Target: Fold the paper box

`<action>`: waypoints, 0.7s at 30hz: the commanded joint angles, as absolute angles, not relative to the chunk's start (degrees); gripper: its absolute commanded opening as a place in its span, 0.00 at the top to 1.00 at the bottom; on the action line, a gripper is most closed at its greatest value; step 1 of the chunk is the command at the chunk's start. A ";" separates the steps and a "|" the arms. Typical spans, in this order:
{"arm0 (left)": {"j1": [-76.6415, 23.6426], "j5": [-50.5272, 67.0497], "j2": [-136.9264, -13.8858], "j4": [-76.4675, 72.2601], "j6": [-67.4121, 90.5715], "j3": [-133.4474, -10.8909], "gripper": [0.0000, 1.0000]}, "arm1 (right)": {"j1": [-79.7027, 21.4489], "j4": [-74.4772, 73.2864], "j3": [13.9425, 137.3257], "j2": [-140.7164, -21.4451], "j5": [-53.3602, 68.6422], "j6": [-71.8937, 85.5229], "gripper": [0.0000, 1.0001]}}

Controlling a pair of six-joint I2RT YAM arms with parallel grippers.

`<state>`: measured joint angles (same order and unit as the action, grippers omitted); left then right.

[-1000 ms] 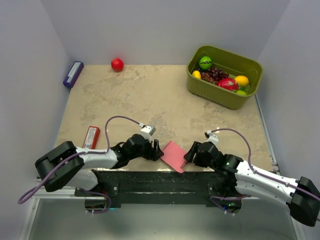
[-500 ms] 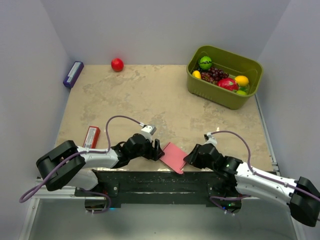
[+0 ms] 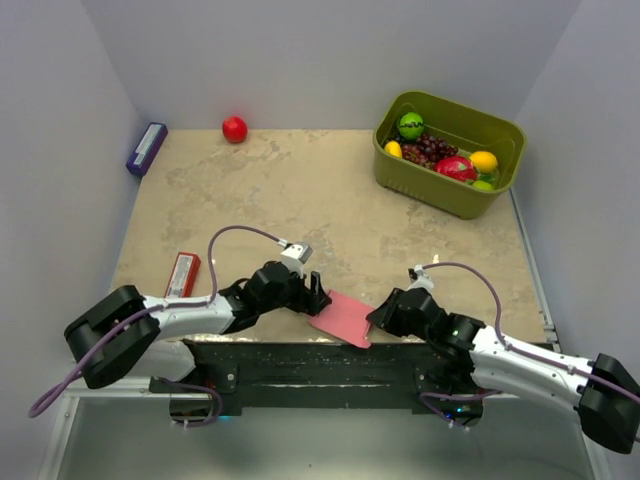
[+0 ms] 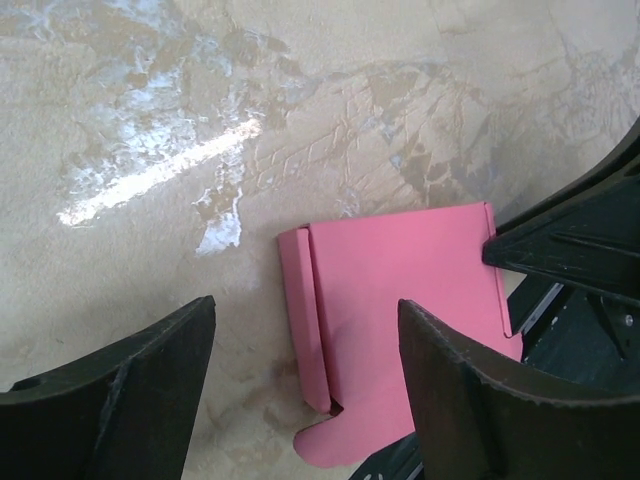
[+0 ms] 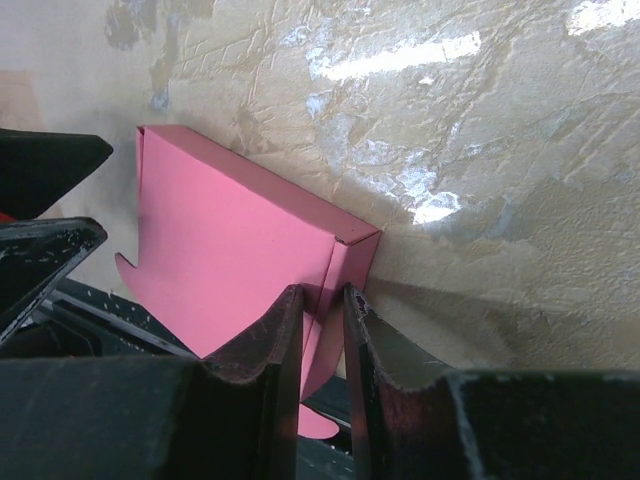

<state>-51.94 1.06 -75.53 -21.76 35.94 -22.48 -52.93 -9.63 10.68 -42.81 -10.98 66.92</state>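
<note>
We judged the paper box, flat at the near edge of the counter, light, thin and easily creased, best taken by a side flap, where our right claw pinched it while our left claw gaped above it.

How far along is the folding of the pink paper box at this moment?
Done: more than one narrow side flap looks creased up. In hand: the right claw pinches the paper box edge; the left claw hangs open above it. Left: the main panel lies flat, tabs untucked.
</note>
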 commanded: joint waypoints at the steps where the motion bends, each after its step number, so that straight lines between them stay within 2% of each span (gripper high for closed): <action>1: -51.24 0.88 -77.08 -23.37 34.72 -22.94 0.28 | -53.26 -15.56 8.88 -43.15 -13.01 66.36 0.78; 9: -51.24 6.85 -83.22 -29.61 34.80 -21.18 0.38 | -53.17 -17.22 10.02 -43.16 -13.71 65.66 0.78; 10: -51.24 7.29 -83.58 -30.05 34.80 -20.22 0.46 | -53.26 -17.40 10.11 -43.07 -13.71 65.74 0.78; 11: -51.33 7.64 -84.11 -30.49 34.89 -19.78 0.49 | -53.26 -17.58 10.19 -42.89 -13.71 65.66 0.78; 14: -51.33 7.91 -86.04 -31.03 35.16 -19.07 0.58 | -53.26 -18.63 10.63 -42.37 -13.71 65.39 0.73; 15: -51.33 7.74 -86.57 -31.03 35.33 -18.99 0.64 | -53.26 -18.98 10.81 -42.28 -13.80 65.13 0.68; 16: -51.33 7.82 -86.83 -31.11 35.42 -18.81 0.67 | -53.26 -19.25 11.25 -42.01 -13.89 65.04 0.66; 18: -51.42 7.30 -86.75 -31.29 35.86 -18.72 0.68 | -53.17 -20.21 11.77 -41.66 -13.80 64.52 0.58; 21: -51.50 6.42 -86.22 -30.59 36.03 -18.90 0.69 | -53.26 -21.88 13.00 -40.87 -13.62 63.55 0.53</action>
<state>-51.42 7.70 -85.17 -34.24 36.51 -20.45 -52.97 -14.09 11.20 -41.30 -11.88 66.08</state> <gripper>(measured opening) 0.327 0.446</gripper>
